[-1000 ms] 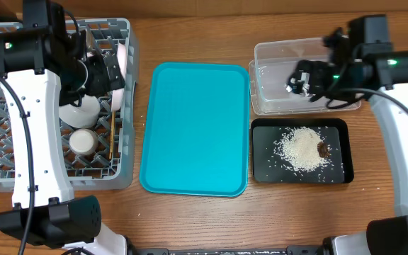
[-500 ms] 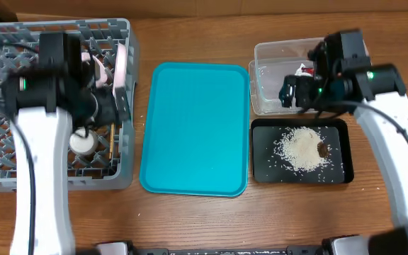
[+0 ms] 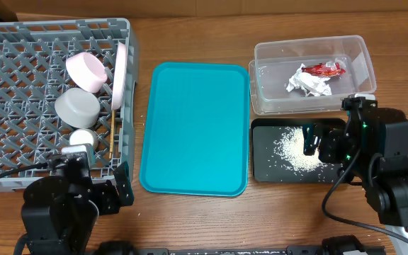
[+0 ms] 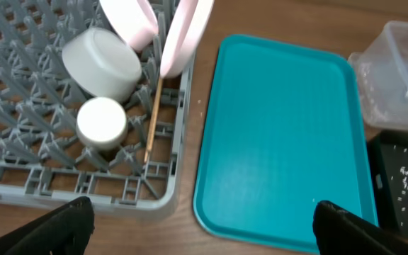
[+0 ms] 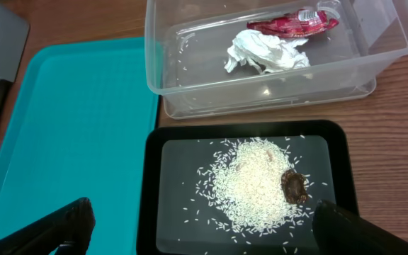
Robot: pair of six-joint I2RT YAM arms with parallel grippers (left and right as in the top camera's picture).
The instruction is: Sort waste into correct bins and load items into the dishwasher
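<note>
grey lattice rack (image 3: 20, 71), pink bowl (image 3: 85, 69), grey bowl (image 3: 78, 108), teal tray (image 3: 194, 127); red wrapper (image 5: 291, 23) and white paper (image 5: 266, 53) in the clear tub (image 5: 190, 64); white rice (image 5: 253, 188), brown scrap (image 5: 294, 185) on black tray (image 5: 172, 163).

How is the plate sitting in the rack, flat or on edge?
On edge: overhead the plate shows only as a narrow sliver, standing in the rack beside the pink bowl.

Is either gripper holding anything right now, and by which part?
Nothing is held: the left gripper and the right gripper are both open, with nothing between their fingers.
</note>
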